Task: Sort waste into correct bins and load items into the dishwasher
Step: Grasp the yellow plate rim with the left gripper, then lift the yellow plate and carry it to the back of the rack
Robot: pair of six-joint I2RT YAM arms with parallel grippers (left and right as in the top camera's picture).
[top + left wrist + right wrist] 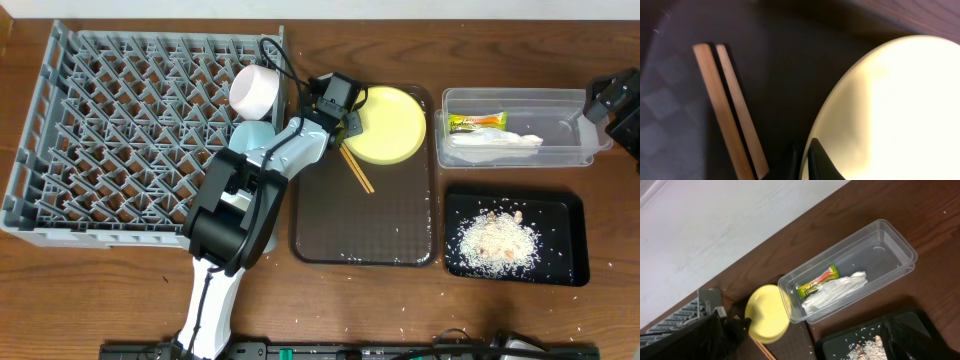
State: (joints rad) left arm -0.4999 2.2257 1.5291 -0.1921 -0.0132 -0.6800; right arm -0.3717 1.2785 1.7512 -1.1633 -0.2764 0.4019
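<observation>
The round yellow plate point(392, 125) lies at the back of the brown serving tray point(390, 225). My left gripper point(347, 120) is at its left rim; in the left wrist view its fingers point(807, 159) are shut on the plate's rim point(890, 110). Two wooden chopsticks point(357, 170) lie on the tray just beside it point(725, 110). The grey dish rack point(120, 130) holds a white bowl point(255, 88) and a light-blue bowl point(250, 135) at its right side. My right gripper point(612, 100) is open and empty, high above the bins point(815, 330).
The clear tub point(560, 105) holds the green-yellow wrapper point(477, 123) and crumpled white paper point(495, 143). The black tray point(560, 205) in front of it holds rice scraps point(497, 238). A few grains lie on the brown tray and table.
</observation>
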